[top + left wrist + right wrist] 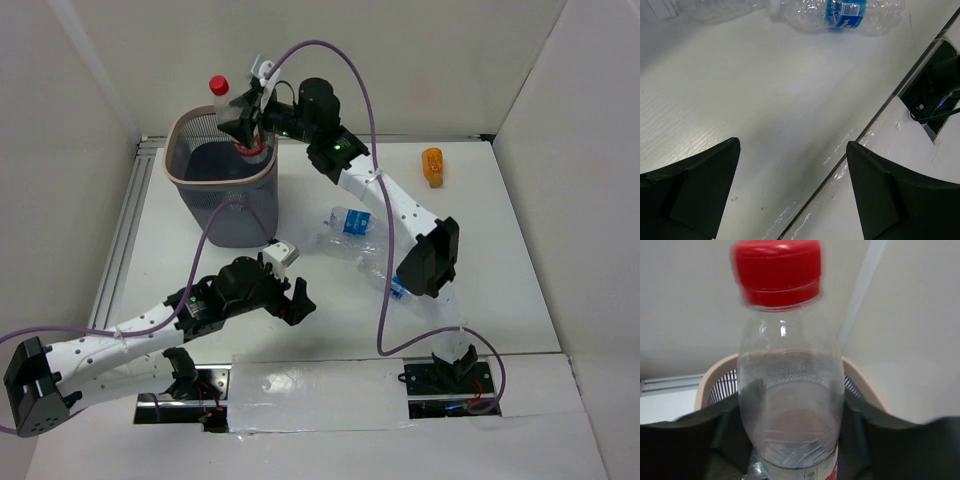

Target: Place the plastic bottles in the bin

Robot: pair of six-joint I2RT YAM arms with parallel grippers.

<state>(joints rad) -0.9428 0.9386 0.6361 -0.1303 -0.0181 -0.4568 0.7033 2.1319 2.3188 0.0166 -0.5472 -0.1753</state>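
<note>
My right gripper (247,122) is opening to let go of a clear bottle with a red cap (222,93), upright over the far right part of the bin's mouth. The right wrist view shows this bottle (790,390) between my dark fingers (880,440), with the bin's pale rim (715,372) behind it. The dark mesh bin (205,186) stands at the back left. Crushed clear bottles lie mid-table: one with a blue label (351,222), one plain (340,250), one partly under the right arm (398,291). My left gripper (287,296) is open and empty above the table; a blue-labelled bottle (845,12) lies ahead of it.
A small orange object (432,166) lies at the back right. White walls close in the table on the left, back and right. A taped seam (860,135) and a slot with cables (935,95) run along the near edge.
</note>
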